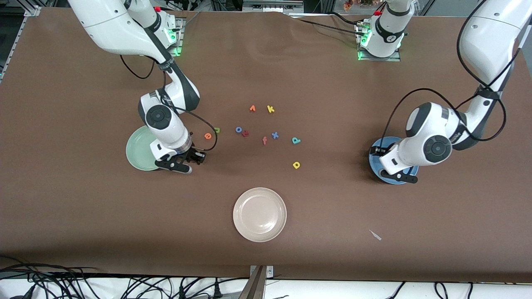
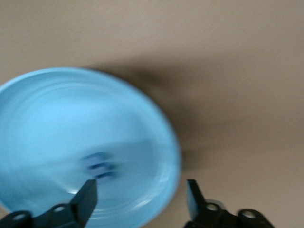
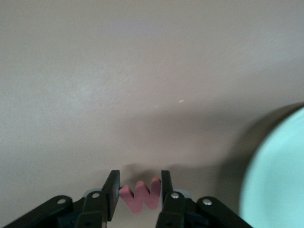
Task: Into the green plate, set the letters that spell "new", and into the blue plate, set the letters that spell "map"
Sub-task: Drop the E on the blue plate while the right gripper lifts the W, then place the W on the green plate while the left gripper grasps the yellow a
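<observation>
Brown desk (image 1: pixel 83 207) with three plates and scattered toy letters.
The green plate (image 1: pixel 139 153) lies toward the right arm's end, the blue plate (image 1: pixel 376 164) toward the left arm's, the cream-white plate (image 1: pixel 259 214) nearest the front camera; between them lie an orange e (image 1: pixel 208 135), green n (image 1: pixel 217 130), blue o (image 1: pixel 238 129), salmon f (image 1: pixel 264 140), blue x (image 1: pixel 274 135), teal p (image 1: pixel 295 140), yellow a (image 1: pixel 296 165), yellow k (image 1: pixel 270 109).

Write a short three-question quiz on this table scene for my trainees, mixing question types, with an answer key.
1. True or false: the left gripper is shut on a letter over the blue plate.
2. Which letter sits between the right gripper's fingers? A) salmon w B) green n C) orange e
3. Fill in: the blue m lies in the ____ plate.

Key
1. False: its fingers are open and hold nothing.
2. A
3. blue
</observation>
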You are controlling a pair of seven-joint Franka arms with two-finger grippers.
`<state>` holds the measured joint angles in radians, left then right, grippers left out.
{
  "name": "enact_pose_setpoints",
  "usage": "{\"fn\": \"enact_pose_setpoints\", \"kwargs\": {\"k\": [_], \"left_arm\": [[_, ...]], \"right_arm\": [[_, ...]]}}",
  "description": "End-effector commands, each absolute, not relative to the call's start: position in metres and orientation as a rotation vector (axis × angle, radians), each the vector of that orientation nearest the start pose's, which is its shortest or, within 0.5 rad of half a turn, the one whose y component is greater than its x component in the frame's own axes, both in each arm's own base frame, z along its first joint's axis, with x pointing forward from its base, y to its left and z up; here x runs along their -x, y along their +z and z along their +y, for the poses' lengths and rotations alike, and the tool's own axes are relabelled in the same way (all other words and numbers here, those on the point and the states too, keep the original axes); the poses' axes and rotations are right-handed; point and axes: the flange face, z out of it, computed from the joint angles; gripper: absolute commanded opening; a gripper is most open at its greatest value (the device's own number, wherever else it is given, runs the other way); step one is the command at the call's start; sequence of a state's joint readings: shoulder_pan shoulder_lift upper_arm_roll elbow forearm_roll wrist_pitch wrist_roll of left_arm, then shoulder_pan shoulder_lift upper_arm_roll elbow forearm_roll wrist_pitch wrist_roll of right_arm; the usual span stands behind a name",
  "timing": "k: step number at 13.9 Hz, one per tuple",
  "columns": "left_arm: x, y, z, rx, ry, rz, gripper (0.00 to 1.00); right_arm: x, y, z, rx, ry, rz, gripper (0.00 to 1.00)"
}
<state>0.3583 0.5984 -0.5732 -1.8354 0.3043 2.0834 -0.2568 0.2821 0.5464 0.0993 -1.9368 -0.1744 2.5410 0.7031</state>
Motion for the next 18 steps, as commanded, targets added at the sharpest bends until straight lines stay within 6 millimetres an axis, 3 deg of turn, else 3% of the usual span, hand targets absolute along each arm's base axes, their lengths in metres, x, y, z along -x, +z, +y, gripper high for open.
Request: {"fn": "enact_pose_setpoints", "kwargs": {"k": [1, 3, 6, 9, 10, 11, 13, 16, 18], "left_arm": [[-0.622, 0.238, -0.166, 3.142, 0.349, -0.151, 1.00], [-0.625, 0.239, -0.218, 3.134, 0.318, -0.344, 1.00], [-0.622, 0.236, -0.278, 3.109, 0.307, -0.559, 1.00], [-0.619, 0.232, -0.331, 3.108, 0.245, -0.756, 1.00], [-0.615, 0.225, -0.347, 3.103, 0.222, -0.809, 1.00], [-0.611, 0.218, -0.359, 3.077, 0.180, -0.913, 1.00], [-0.602, 0.199, -0.378, 3.036, 0.093, -0.987, 1.00], [-0.601, 0.182, -0.390, 3.016, 0.064, -1.056, 1.00], [-0.599, 0.175, -0.399, 3.000, 0.054, -1.091, 0.98]], "right_arm": [[-0.591, 0.248, 0.215, 3.207, -0.092, 0.224, 0.34], [-0.595, 0.262, 0.193, 3.252, -0.044, 0.148, 0.34], [-0.594, 0.267, 0.157, 3.295, 0.039, 0.078, 0.36], [-0.579, 0.244, 0.132, 3.298, 0.066, 0.062, 0.43], [-0.570, 0.232, 0.128, 3.290, 0.047, 0.059, 0.54], [-0.565, 0.227, 0.125, 3.282, 0.018, 0.062, 0.78], [-0.562, 0.228, 0.124, 3.277, 0.009, 0.072, 0.96], [-0.559, 0.243, 0.133, 3.270, 0.035, 0.182, 0.97], [-0.553, 0.254, 0.163, 3.218, 0.028, 0.308, 0.97]]}}
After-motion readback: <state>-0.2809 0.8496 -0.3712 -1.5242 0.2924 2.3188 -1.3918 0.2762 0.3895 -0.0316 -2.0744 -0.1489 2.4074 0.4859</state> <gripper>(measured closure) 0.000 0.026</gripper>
